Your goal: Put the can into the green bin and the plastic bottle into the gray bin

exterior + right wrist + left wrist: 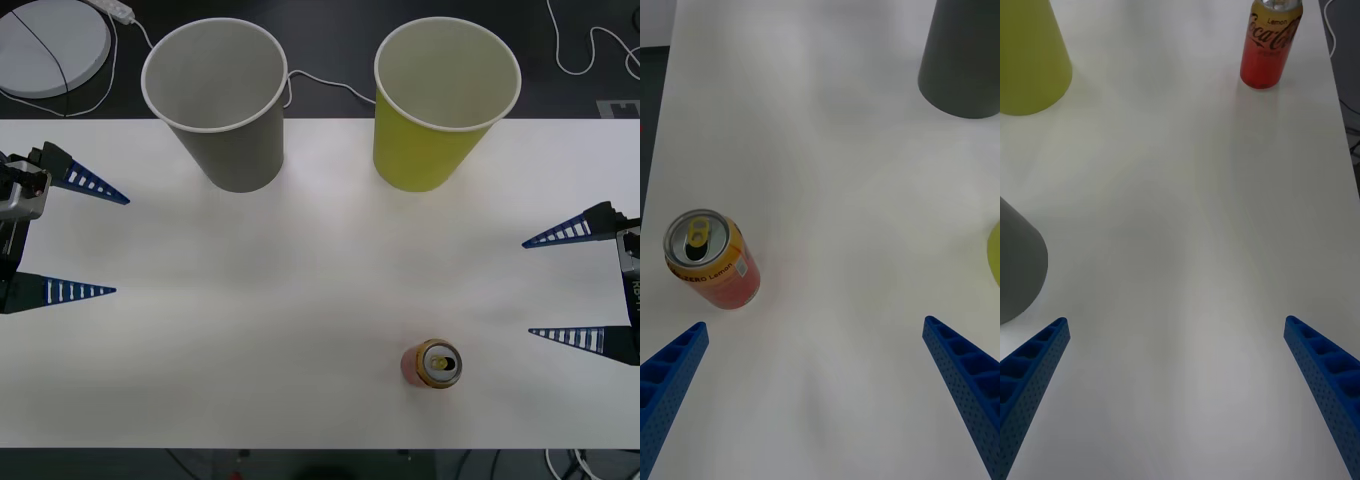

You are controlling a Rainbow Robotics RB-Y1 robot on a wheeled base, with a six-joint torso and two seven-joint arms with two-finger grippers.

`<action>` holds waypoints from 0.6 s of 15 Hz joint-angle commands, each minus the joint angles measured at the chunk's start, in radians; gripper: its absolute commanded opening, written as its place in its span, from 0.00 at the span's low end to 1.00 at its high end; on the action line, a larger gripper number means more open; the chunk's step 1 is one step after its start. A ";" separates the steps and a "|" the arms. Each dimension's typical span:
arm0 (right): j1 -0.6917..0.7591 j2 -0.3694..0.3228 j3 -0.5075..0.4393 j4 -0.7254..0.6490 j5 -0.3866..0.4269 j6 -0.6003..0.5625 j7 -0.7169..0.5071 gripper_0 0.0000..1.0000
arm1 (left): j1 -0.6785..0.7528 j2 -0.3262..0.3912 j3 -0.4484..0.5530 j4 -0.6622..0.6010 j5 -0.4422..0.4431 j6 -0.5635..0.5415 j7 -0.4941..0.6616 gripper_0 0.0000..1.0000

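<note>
- Front view first: I see the white tabletop [300, 300] with the small red-orange drink can with a gold top and pull tab [433, 364] standing upright near the front edge, toward my right side.
- At the far edge stand two big paper-cup-shaped bins, well apart from the can: the gray bin with a white rim [218, 100] on the left and the yellow-green bin with a white rim [442, 100] on the right, side by side with a gap between them. Both look pale inside.
- My left end effector [95, 240] hovers at the left edge of the tabletop, its blue ribbed fingers spread wide, gripping nothing.
- My right end effector [545, 288] hovers at the right edge, also spread wide and empty, near the can but not touching it.
- Right wrist view: the can [711, 260] sits ahead of one blue finger [670, 375], clear of it; its label reads "ZERO Lemon".
</note>
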 commanded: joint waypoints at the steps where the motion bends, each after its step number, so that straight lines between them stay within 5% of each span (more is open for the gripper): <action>1: 0.000 0.000 0.000 0.000 0.000 0.000 0.000 1.00 | 0.000 0.000 0.000 0.000 0.000 0.000 0.000 1.00; 9: 0.018 -0.014 0.012 0.021 -0.044 0.008 0.018 1.00 | 0.000 0.000 0.000 0.000 0.000 0.000 0.000 1.00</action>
